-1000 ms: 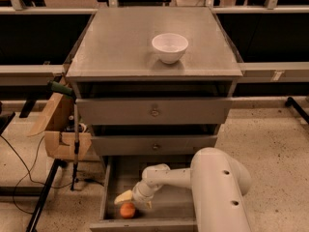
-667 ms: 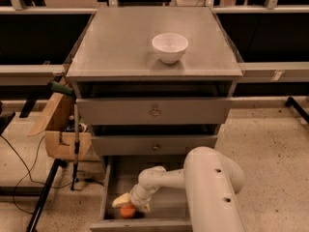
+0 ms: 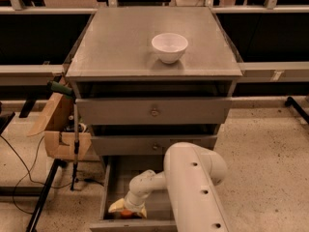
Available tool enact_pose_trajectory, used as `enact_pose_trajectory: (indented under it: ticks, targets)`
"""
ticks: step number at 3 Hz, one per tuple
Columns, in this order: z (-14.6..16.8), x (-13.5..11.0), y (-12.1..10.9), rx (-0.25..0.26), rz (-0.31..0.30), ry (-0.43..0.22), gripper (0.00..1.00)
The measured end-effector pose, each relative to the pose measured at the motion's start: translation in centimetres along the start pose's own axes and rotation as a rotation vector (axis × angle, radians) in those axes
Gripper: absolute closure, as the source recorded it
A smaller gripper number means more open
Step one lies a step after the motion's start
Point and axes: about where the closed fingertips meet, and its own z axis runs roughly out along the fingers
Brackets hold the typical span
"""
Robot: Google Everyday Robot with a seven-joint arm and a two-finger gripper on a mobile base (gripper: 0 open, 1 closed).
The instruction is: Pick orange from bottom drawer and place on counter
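While the arm reaches down into the open bottom drawer (image 3: 120, 178), its hand (image 3: 127, 208) sits right over the orange (image 3: 126, 213) near the drawer's front; it is open and does not grip yet. Lifting the fruit onto the worktop (image 3: 120, 47), where a white bowl (image 3: 169, 47) stands, looks still undone.

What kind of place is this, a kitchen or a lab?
Probably a robot test lab: a grey counter, a cardboard box beside it, speckled floor, and the gripper down in the bottom drawer at the orange.
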Motion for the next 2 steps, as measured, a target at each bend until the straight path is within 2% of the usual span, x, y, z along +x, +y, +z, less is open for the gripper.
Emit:
enact_pose_trajectory:
  ticks: [1,2]
  targets:
    - [0.85,-0.21,-0.45,-0.024,0.027,-0.003,0.0]
    - [1.01,0.17,-0.81,-0.031,0.056,0.022,0.16]
